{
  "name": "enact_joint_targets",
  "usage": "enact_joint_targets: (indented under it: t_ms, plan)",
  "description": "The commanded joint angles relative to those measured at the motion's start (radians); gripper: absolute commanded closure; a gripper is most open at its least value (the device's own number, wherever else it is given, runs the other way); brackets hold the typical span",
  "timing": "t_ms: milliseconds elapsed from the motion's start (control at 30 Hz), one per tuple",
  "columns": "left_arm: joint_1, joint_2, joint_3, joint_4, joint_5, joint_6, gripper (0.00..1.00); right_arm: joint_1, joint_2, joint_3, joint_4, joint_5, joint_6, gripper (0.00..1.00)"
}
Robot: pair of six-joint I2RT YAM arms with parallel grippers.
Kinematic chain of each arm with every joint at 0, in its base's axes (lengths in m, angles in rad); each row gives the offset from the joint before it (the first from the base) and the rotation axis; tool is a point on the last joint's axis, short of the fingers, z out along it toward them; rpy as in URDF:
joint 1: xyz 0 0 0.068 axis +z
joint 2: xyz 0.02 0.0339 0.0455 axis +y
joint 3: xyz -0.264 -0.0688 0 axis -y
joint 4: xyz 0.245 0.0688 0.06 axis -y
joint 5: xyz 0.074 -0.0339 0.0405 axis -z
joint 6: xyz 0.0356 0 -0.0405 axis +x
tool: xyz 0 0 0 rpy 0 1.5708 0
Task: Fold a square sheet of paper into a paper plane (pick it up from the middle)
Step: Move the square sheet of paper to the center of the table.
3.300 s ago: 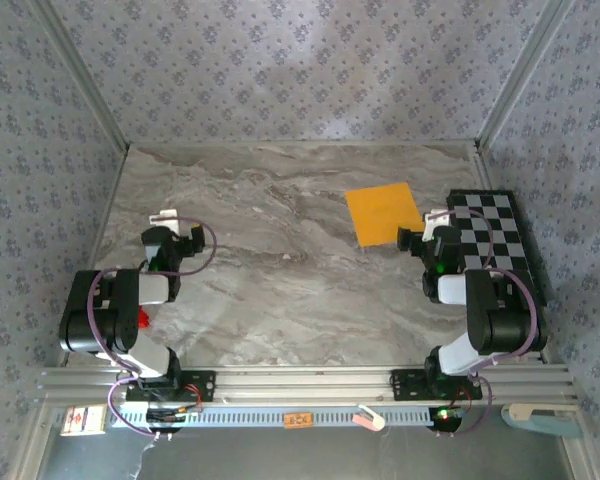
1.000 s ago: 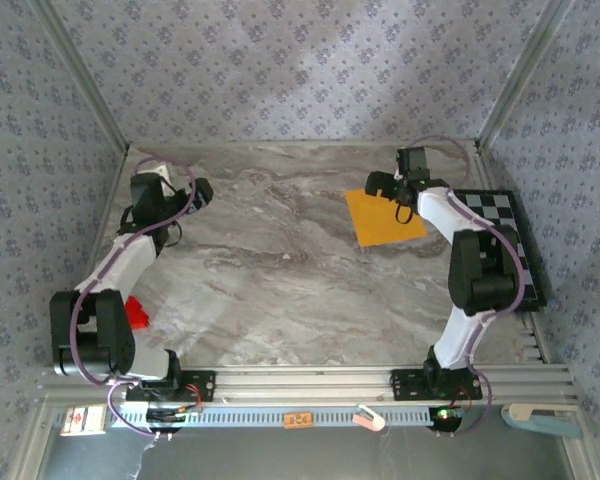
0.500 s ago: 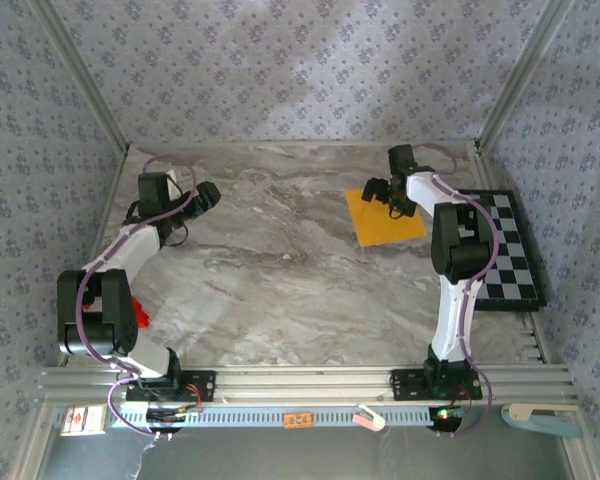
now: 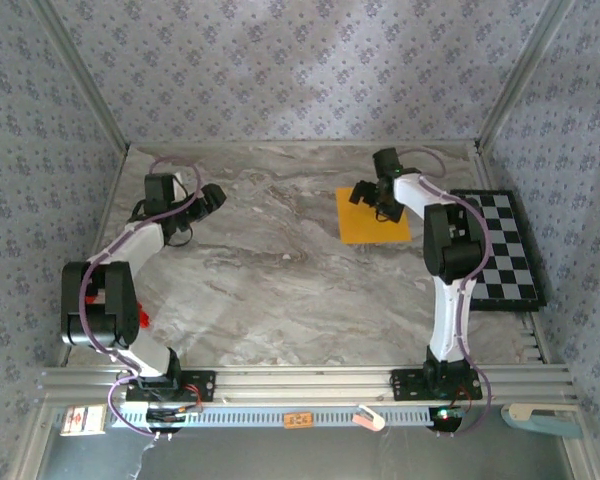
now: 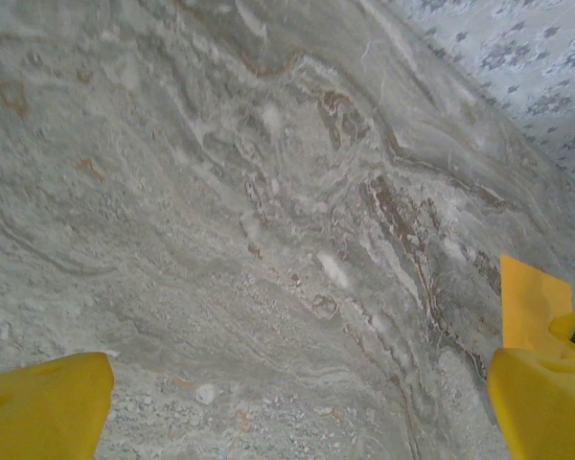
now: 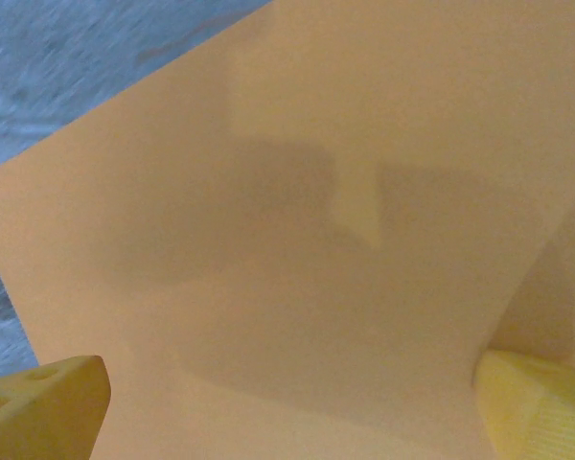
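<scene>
Marbled tabletop (image 4: 280, 290) holds the square sheet of paper (image 4: 365, 230) flat and unfolded at its far right, the right gripper (image 4: 372, 200) spread wide and empty over it, the left gripper (image 4: 212, 197) likewise splayed and empty, so all folding looks yet to come.

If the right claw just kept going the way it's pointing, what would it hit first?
Most likely the square sheet of paper, lying flat just ahead of the open right claw. How near it is, I cannot tell.
</scene>
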Motion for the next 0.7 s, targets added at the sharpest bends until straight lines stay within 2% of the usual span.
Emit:
enact_joint_targets:
  t_ms: [0,100,233,367,500,633,667]
  plan:
    - [0.000,0.029,0.050,-0.017,0.058,-0.032,0.00,0.105,-0.020,-0.051,-0.068,-0.048,0.139,0.00]
    - [-0.002,0.036,0.046,0.003,0.058,-0.034,0.00,0.210,-0.028,-0.058,-0.054,-0.058,0.226,0.01]
    - [-0.006,0.049,0.051,-0.012,0.074,-0.058,0.00,0.329,-0.032,-0.100,0.045,-0.200,0.380,0.03]
    - [-0.031,0.065,0.047,-0.025,0.075,-0.086,0.00,0.388,-0.045,-0.111,0.148,-0.278,0.472,0.06]
    - [-0.064,0.075,0.046,-0.065,0.065,-0.132,0.00,0.389,-0.098,-0.099,0.187,-0.304,0.456,0.09]
    - [-0.114,0.071,0.021,-0.068,0.087,-0.197,0.01,0.376,-0.149,-0.109,0.142,-0.228,0.354,0.13]
    - [-0.132,0.069,0.012,-0.068,0.085,-0.212,0.01,0.370,-0.147,-0.107,0.125,-0.215,0.318,0.16]
